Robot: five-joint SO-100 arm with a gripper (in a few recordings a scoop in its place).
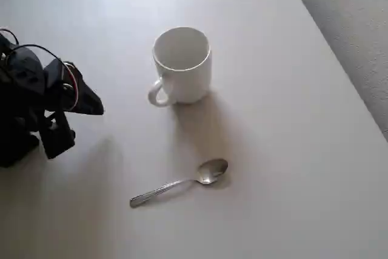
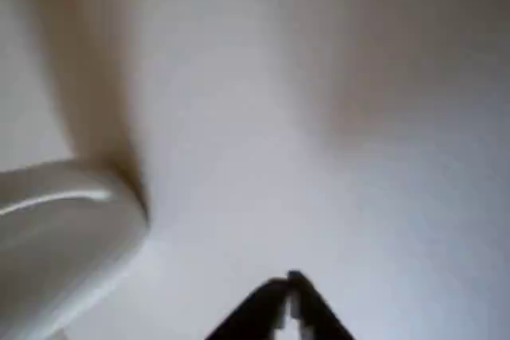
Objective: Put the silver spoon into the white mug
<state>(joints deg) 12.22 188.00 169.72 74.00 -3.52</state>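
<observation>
1. Silver spoon (image 1: 182, 183) was lying flat on the white table (image 1: 291, 150) in the overhead view, bowl pointing up-right, handle trailing down-left — nothing touching it.
2. White mug (image 1: 182, 65) stood upright a bit above the spoon, well apart from it, loop handle at its lower left, nothing inside.
3. Black gripper (image 1: 97, 107) sat off at the left edge, away from both. In the wrist view its tips (image 2: 293, 292) looked pressed together — clenched, holding nothing. Blurry white shape at left there, probably the mug.
</observation>
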